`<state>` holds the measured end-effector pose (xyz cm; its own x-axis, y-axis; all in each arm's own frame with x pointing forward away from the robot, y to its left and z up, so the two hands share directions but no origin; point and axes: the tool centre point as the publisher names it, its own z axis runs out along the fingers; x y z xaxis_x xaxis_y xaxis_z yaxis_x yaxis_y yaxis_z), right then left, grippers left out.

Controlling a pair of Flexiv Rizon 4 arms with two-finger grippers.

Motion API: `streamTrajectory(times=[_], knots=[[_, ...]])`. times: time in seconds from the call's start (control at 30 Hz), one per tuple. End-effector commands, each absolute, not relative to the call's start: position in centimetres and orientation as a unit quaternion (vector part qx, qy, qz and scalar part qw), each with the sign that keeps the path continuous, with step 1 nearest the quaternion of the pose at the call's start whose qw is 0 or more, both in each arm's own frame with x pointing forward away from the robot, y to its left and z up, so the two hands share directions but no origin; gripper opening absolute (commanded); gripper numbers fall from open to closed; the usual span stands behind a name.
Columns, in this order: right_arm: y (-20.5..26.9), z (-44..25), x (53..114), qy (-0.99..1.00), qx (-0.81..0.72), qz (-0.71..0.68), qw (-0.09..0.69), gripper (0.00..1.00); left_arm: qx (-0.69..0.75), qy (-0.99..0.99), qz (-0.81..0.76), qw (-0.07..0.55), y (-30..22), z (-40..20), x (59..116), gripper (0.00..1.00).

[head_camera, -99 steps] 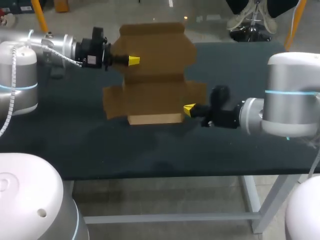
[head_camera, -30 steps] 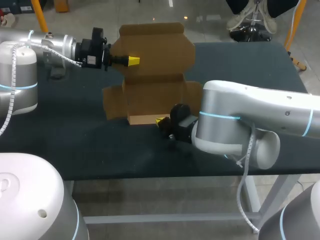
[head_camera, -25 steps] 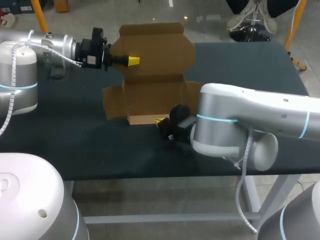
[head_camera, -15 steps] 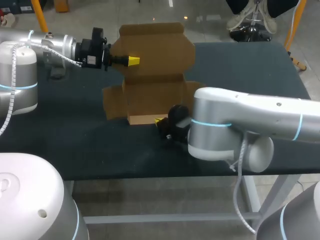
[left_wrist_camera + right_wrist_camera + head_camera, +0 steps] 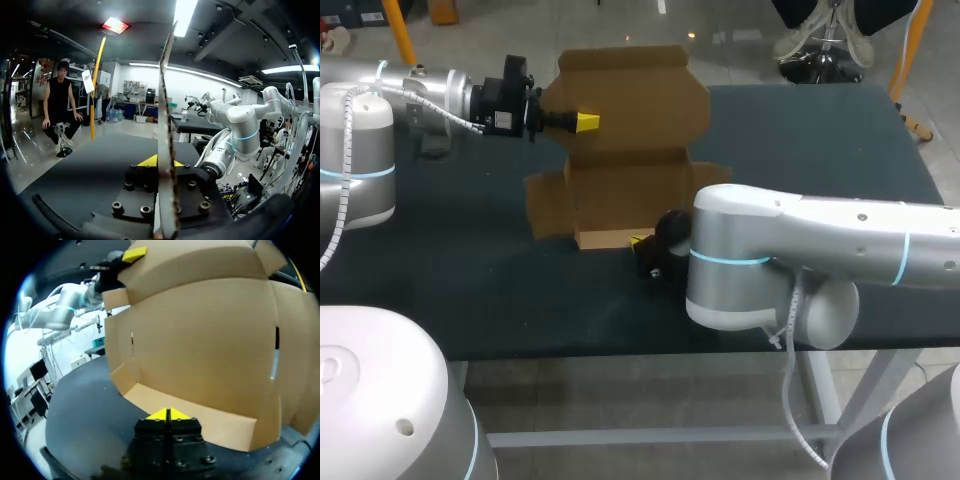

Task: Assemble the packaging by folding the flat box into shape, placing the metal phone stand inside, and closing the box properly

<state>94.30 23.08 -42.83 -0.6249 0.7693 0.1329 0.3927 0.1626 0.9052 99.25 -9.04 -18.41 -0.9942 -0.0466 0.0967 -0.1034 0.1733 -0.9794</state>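
The brown cardboard box stands half folded at the middle of the table, its tall back panel upright and side flaps spread. My left gripper is shut on the left edge of that upright panel; the left wrist view shows the cardboard edge running between its yellow tips. My right gripper is shut and holds nothing, low at the box's short front flap. Its tips sit just before that flap, facing the open inside of the box. No metal phone stand shows in any view.
The dark table lies bare to the left and in front of the box. My right arm's bulky elbow hangs over the table's front right, hiding the box's right front corner.
My right gripper has gone from the box's right front corner to the front flap's middle. Over the last second its elbow swung further left. The left arm stayed still.
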Motion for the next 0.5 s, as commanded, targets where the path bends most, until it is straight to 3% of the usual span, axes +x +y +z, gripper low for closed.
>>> streamTrajectory(times=[0.03, 0.5], knots=[[23.63, -43.43, 94.61, 0.735, 0.404, 0.508, 0.198, 0.00, 0.047, -0.765, 0.641, 0.024, -8.90, -18.52, 99.32, 0.00], [23.88, -42.90, 95.22, 0.728, 0.400, 0.520, 0.202, 0.00, 0.047, -0.765, 0.641, 0.024, -8.90, -18.52, 99.32, 0.00]])
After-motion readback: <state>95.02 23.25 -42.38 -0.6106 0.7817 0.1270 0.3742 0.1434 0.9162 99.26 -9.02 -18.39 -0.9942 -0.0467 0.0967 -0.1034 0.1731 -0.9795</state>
